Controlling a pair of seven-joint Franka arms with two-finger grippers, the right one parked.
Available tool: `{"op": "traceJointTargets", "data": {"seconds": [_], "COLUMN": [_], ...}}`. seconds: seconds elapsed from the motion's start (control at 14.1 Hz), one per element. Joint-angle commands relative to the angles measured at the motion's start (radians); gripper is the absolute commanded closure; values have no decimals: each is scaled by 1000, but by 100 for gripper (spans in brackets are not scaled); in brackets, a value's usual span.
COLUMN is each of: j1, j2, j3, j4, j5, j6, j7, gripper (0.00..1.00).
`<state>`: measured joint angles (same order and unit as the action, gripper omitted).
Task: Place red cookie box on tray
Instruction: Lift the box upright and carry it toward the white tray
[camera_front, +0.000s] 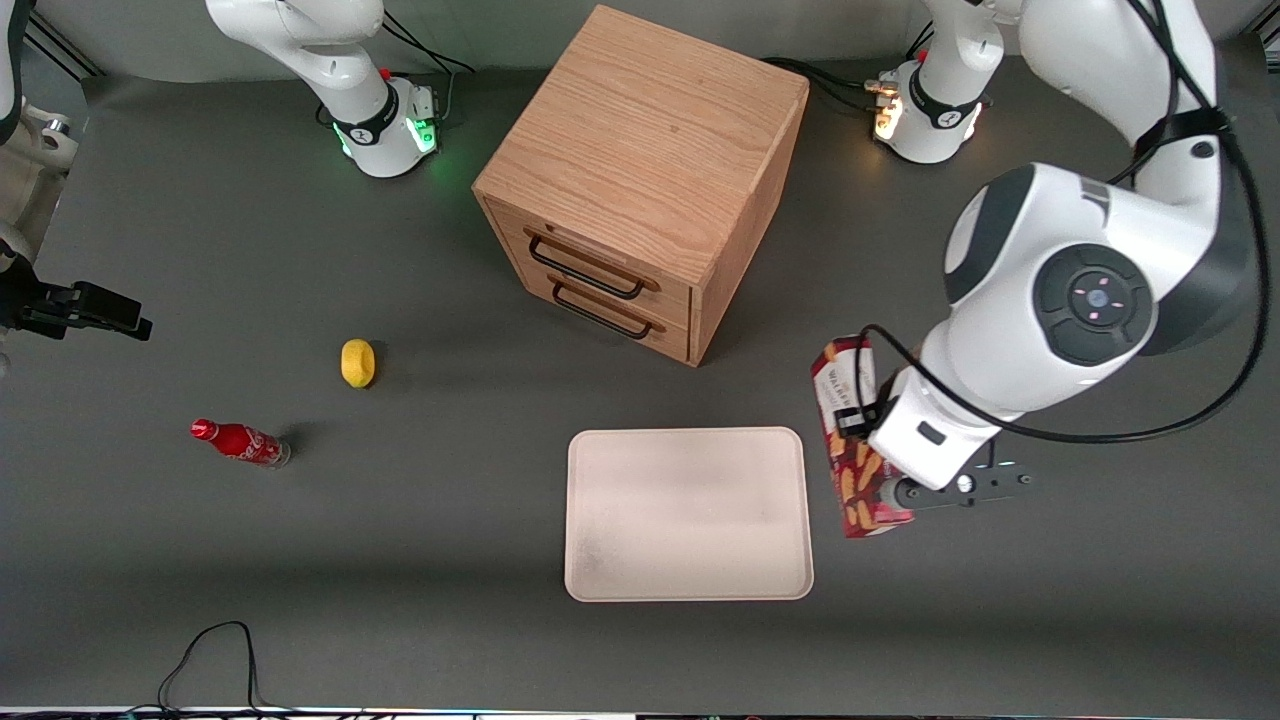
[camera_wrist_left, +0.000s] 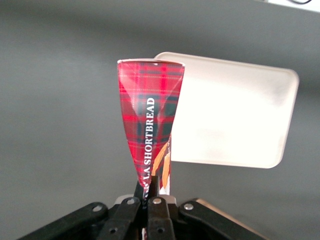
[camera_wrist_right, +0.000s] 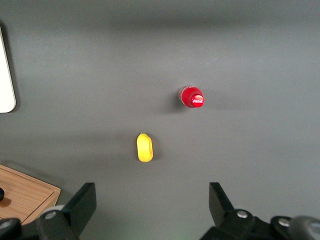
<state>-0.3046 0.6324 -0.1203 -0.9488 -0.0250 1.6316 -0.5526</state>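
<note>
The slim dark red tartan cookie box (camera_front: 850, 440) sits in the lower right of the front frame, just beside the short edge of the large flat cream tray (camera_front: 688, 515) with its low rim, at the working arm's end of the grey worktop (camera_front: 400, 560); the tool (camera_wrist_left: 152, 192) is clamped on the carton's narrow end; the box appears lifted. To do this well, carry it sideways over the tray's middle; lower it flat; release only once it rests inside the rim.
</note>
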Motion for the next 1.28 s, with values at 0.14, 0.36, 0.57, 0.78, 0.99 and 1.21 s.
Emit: {"op": "traceJointTargets", "data": {"seconds": [0.14, 0.36, 0.57, 0.78, 0.99, 1.21], "j1": [-39, -37, -34, -36, -41, -45], "j2": [76, 160, 233, 288, 302, 309], "j3": [2, 1, 2, 4, 2, 2], "j4": [47, 33, 28, 27, 12, -1], "j5": [40, 45, 46, 83, 120, 126], "j6": [43, 68, 122, 168, 206, 254], "j7": [-53, -55, -55, -55, -46, -24], "gripper": [100, 100, 100, 100, 100, 100]}}
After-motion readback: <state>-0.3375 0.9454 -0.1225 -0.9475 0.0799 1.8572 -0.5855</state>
